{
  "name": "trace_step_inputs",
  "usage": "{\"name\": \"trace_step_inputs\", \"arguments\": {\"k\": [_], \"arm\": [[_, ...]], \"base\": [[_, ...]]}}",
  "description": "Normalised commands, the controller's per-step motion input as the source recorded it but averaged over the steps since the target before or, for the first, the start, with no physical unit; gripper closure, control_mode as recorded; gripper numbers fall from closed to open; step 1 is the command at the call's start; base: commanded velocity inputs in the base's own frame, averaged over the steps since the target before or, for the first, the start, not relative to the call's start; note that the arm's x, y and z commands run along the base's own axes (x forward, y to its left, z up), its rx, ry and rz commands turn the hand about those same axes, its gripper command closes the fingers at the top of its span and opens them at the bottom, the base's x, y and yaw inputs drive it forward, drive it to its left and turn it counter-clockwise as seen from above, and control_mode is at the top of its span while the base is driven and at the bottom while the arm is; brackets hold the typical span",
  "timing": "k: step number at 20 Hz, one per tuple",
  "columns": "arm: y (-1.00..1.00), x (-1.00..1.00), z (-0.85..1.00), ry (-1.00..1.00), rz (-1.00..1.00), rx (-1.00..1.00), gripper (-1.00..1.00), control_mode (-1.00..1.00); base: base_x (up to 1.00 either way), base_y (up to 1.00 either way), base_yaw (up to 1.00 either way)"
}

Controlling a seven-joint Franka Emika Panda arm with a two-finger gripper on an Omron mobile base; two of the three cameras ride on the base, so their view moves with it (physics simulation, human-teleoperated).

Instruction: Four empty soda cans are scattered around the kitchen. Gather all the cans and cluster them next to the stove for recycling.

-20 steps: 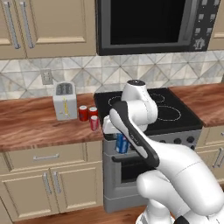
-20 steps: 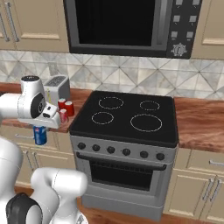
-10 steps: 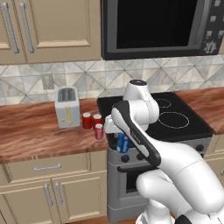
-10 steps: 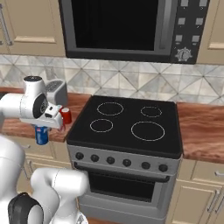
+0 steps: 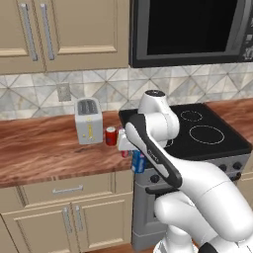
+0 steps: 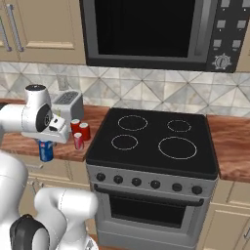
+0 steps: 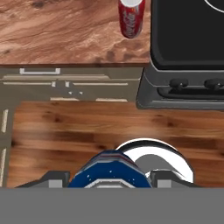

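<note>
Pincer [image 6: 47, 146]: closed on one blue soda can [image 6: 46, 151], upright, held in front of the wooden surface [image 5: 44, 153] edge, over the drawer fronts, left of the stove [image 6: 154, 146]. In the hand view the blue can's top [image 7: 110, 171] sits between the two finger tips, with the wooden floor below it.

Count, soda cans: four in all.
- Blue: one, in the pincer.
- Red: three [image 6: 80, 133], upright on the surface, clustered between the toaster [image 6: 67, 103] and the stove's left edge; two at the back close together, one nearer the surface's front edge [image 6: 78, 140].

Count, others: one toaster, one stove with four ring burners, one microwave [image 6: 156, 29] above it.
</note>
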Motion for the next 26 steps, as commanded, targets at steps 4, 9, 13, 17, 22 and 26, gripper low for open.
{"name": "trace_step_inputs", "arguments": {"k": [4, 9, 13, 17, 22, 26], "arm": [[0.0, 0.0, 0.0, 0.0, 0.0, 0.0, 1.0, 1.0], [0.0, 0.0, 0.0, 0.0, 0.0, 0.0, 1.0, 1.0], [0.0, 0.0, 0.0, 0.0, 0.0, 0.0, 1.0, 1.0], [0.0, 0.0, 0.0, 0.0, 0.0, 0.0, 1.0, 1.0], [0.18, 0.5, -0.16, 0.04, 0.02, -0.03, 1.0, -1.0], [0.03, 0.99, -0.32, 0.0, 0.0, -0.07, 1.0, -1.0]], "base": [[0.49, 0.17, -0.04], [0.36, 0.05, 0.0], [0.01, 0.19, 0.0], [0.0, 0.35, 0.0], [0.0, 0.0, 0.0], [0.0, 0.0, 0.0]]}}
